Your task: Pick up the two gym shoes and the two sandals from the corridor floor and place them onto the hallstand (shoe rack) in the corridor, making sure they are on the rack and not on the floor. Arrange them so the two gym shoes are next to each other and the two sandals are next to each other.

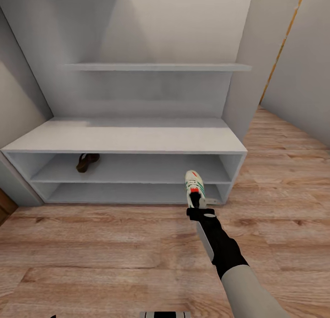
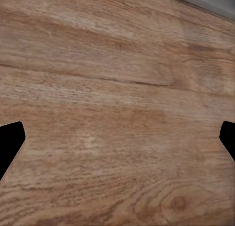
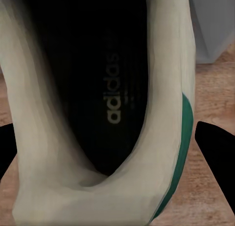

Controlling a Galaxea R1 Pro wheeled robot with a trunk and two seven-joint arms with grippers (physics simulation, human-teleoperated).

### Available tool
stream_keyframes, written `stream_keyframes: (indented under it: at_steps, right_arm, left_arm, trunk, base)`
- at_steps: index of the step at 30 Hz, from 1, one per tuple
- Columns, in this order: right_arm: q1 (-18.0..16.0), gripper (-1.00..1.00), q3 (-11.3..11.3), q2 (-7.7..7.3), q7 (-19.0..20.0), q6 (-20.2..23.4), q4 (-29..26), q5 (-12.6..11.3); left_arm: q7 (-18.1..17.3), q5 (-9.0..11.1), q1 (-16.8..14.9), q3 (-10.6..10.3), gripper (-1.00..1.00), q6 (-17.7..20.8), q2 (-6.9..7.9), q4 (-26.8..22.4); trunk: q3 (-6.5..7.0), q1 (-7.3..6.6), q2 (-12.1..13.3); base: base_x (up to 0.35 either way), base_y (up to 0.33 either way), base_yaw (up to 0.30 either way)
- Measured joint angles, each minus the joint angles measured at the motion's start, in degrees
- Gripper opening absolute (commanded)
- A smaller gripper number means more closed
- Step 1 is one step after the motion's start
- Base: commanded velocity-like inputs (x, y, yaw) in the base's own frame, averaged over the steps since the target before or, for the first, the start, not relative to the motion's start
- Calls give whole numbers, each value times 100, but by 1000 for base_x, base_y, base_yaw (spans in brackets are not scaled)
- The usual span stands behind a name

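I am holding a gym shoe [image 1: 194, 187] by its heel in my right gripper [image 1: 198, 203], fingers closed on it, in front of the hallstand [image 1: 128, 139] near its right end, well above the corridor floor [image 1: 114, 253]. I should be pushing it level and fully past the shelf's front edge before releasing. It is white, green-striped, red-patched. A sandal [image 1: 87, 161] is lying at the upper shelf's left. My left gripper [image 2: 117, 143] is hanging wide open, empty.

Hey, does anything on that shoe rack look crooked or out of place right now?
Yes. A brown sandal lies tipped on its side on the upper open shelf of the rack, alone. The right pincer holds a white sneaker near the rack's right end.
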Motion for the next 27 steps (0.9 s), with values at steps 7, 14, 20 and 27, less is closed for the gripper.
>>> stream_keyframes:
  at_steps: [7, 14, 20, 27]
  right_arm:
    - [0, -100, 0, 0, 0, 0, 2, -1]
    - [0, -100, -5, 0, 0, 0, 14, -1]
    - [0, -100, -9, 0, 0, 0, 49, -1]
    - [0, -100, -9, 0, -1, -1, 64, 12]
  left_arm:
    - [0, 0, 0, 0, 100, 0, 0, 0]
    - [0, 0, 0, 0, 100, 1, 0, 0]
    - [0, 0, 0, 0, 100, 5, 1, 0]
    - [0, 2, 0, 5, 100, 1, 0, 0]
  trunk:
    - [0, -1, 0]
    - [0, -1, 0]
    - [0, -1, 0]
    - [0, 1, 0]
  base:
    - [309, 0, 0]
    - [335, 0, 0]
    - [338, 0, 0]
    - [239, 0, 0]
